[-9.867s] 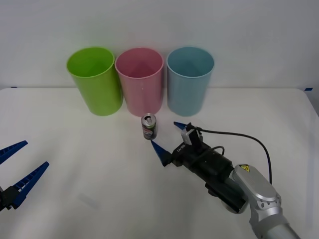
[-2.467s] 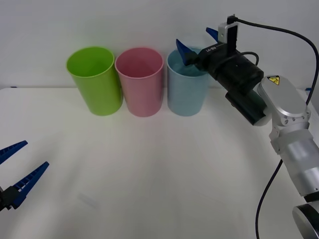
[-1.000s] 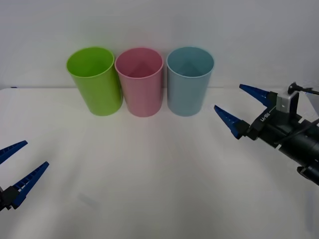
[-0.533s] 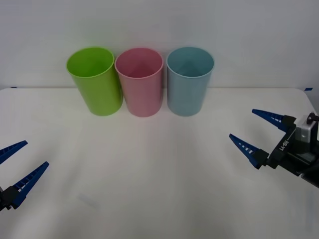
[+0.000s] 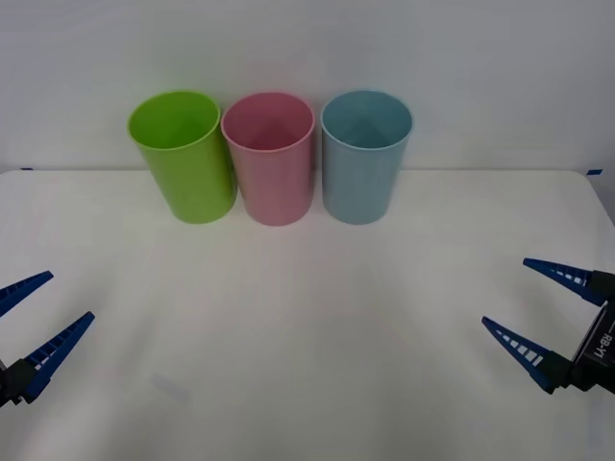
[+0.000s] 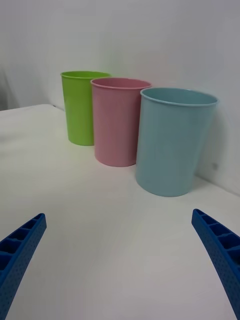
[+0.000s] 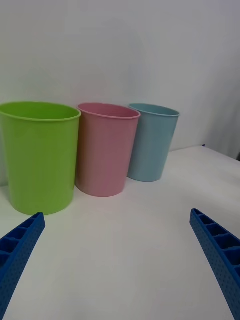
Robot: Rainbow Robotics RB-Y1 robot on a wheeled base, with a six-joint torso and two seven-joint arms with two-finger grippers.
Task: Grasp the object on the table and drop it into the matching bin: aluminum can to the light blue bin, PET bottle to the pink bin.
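Right gripper (image 5: 552, 314), fingers spread wide and empty, hovers high at the table's (image 5: 307, 327) near right edge. Light blue bin (image 5: 366, 157) stands far centre; keep retreating clear of it.

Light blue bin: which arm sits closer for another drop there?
Right, probably. The right gripper hovers open at the table's right edge, on the light blue bin's side; the left gripper hangs open at the far left.

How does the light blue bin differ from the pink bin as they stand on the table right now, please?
The light blue bin is pale blue, the pink bin pink. The blue stands at the row's right end; the pink is in the middle, beside a lime green bin. Both are upright, open-topped, and similar in size and tapered shape.
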